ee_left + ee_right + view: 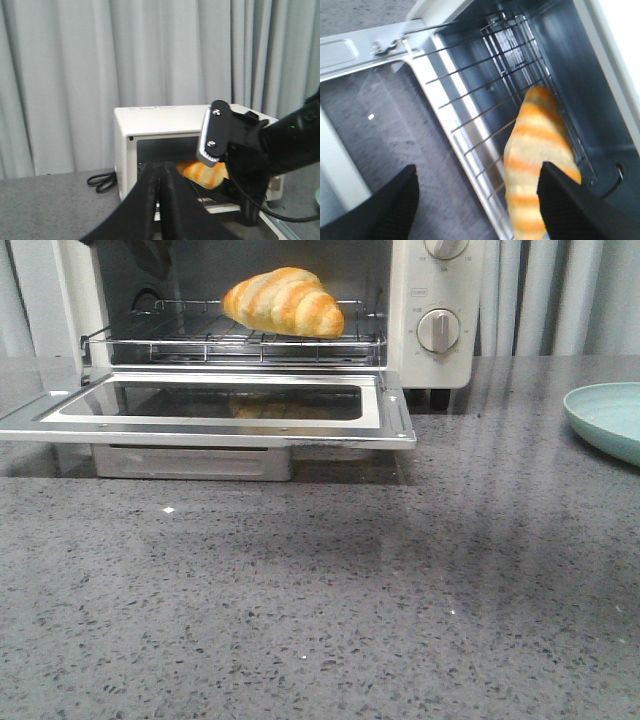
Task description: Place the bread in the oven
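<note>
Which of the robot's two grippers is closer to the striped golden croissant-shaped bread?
The right gripper: open, right over the striped golden croissant-shaped bread on the wire rack. The left gripper, shut, hangs back outside the cream-white toaster oven.

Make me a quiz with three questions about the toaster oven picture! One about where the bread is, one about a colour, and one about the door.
1. Where is the bread?
A. On the wire rack inside the toaster oven
B. On the plate
C. On the counter

2. What colour is the plate at the right edge of the counter?
A. Red
B. Pale green
C. Black

3. How is the oven door?
A. Shut
B. Taken off
C. Folded down open

Answers:
1. A: the front view shows the striped loaf lying on the rack's wires.
2. B: its rim looks pale green against the grey counter.
3. C: the door lies flat in front of the oven, glass window facing up.
</note>
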Controlling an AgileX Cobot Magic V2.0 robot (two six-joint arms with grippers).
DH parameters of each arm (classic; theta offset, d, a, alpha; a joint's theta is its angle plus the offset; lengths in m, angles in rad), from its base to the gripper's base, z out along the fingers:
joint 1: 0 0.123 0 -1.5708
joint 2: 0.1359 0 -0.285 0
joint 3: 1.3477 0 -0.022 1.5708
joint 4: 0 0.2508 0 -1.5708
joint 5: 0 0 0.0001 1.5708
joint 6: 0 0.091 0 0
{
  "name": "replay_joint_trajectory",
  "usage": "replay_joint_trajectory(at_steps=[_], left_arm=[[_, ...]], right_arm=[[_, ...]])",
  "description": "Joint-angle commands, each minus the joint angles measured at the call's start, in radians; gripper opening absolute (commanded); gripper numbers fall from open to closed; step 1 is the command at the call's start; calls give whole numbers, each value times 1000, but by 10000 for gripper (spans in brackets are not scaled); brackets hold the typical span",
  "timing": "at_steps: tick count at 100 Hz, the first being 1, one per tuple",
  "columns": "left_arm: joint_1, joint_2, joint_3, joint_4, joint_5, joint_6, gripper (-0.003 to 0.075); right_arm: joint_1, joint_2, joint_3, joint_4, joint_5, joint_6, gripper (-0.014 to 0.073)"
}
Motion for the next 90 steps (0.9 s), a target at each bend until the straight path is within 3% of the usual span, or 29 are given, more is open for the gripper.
replay_joint_trajectory(at_steps=[1, 13, 22, 39, 53, 68, 90], left_arm=[[39, -30, -4, -4, -62, -12, -22], [70, -92, 48, -31, -60, -12, -22], [79, -128, 87, -51, -63, -12, -22], [79, -170, 180, -84, -86, -12, -22], [79, -171, 262, -169, -155, -12, -22], [79, -171, 327, -127, -168, 5, -22], [79, -171, 405, -112, -178, 5, -22]], right_arm=[[34, -88, -35, -47, 75, 16, 453], [71, -115, -35, -44, 221, 16, 447], [78, -143, -35, 10, 305, 16, 393], [78, -213, -30, 160, 305, 16, 262], [78, -253, -17, 173, 305, 16, 120], [78, -300, 58, 177, 305, 18, -74], [60, -392, 250, 173, 305, 127, -74]])
